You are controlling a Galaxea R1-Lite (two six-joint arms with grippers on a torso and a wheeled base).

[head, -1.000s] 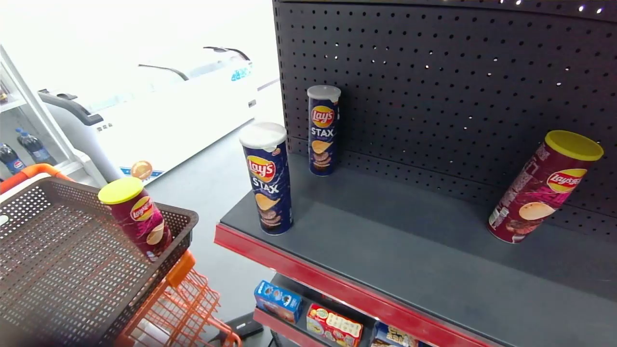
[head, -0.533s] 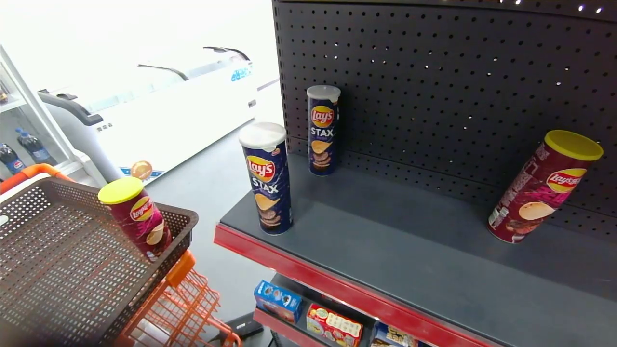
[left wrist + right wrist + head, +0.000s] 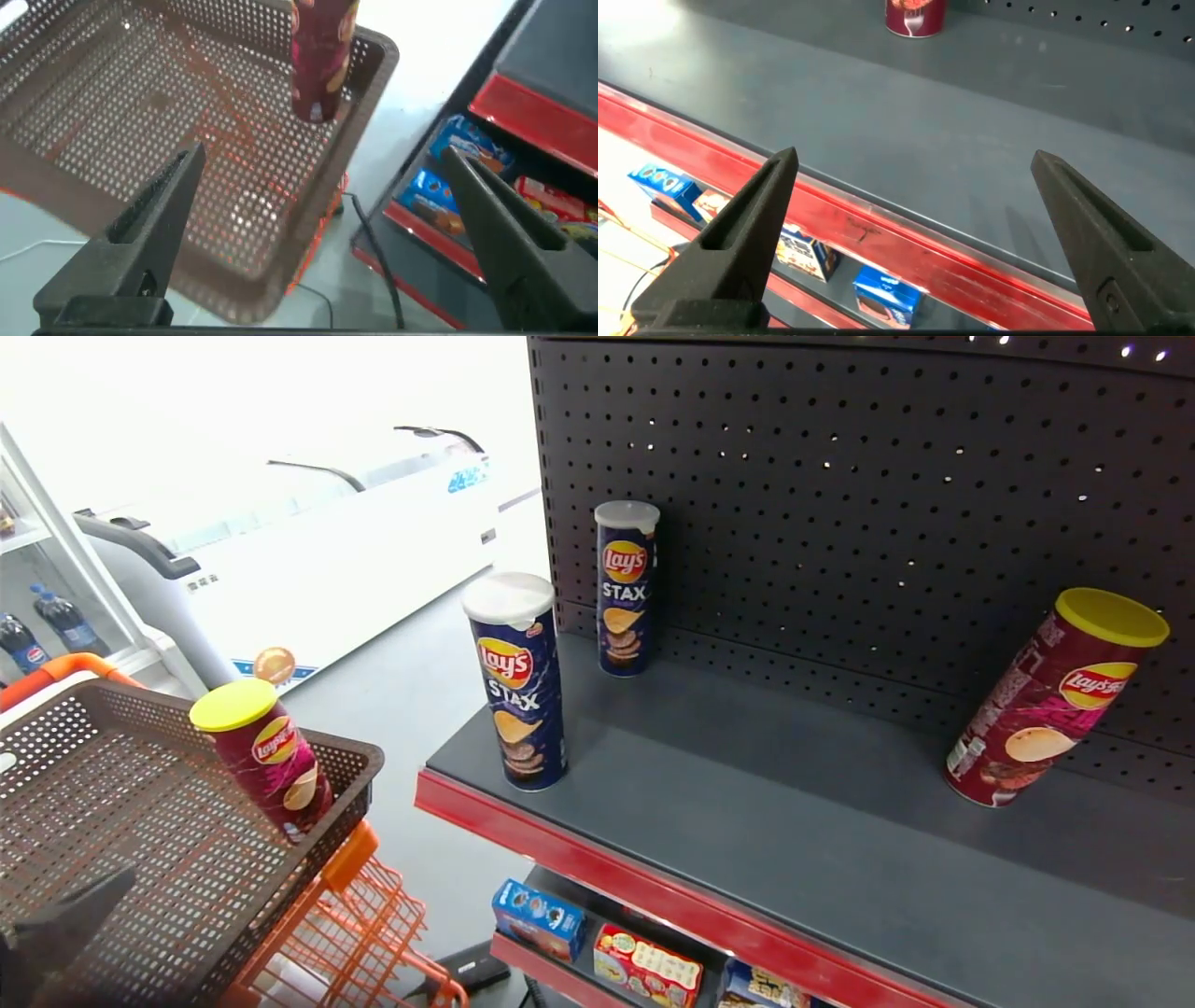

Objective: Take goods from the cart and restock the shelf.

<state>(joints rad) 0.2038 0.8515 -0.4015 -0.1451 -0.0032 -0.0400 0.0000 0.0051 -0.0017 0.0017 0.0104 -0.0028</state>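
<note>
One maroon can (image 3: pixel 266 756) upright in basket (image 3: pixel 140 821) | likely light, stiff, slick | grip mid-body | left gripper (image 3: pixel 322 157), right gripper (image 3: pixel 915 157): both spread apart

Two blue cans (image 3: pixel 516 681) (image 3: pixel 625 588), two maroon cans (image 3: pixel 266 758) (image 3: pixel 1050 700)

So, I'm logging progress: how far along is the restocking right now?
Done: two blue chip cans and one maroon chip can sit on the shelf. In hand: nothing; the left tool hangs open over the cart basket, the right tool open over the shelf. Left: one maroon can in the basket.
</note>
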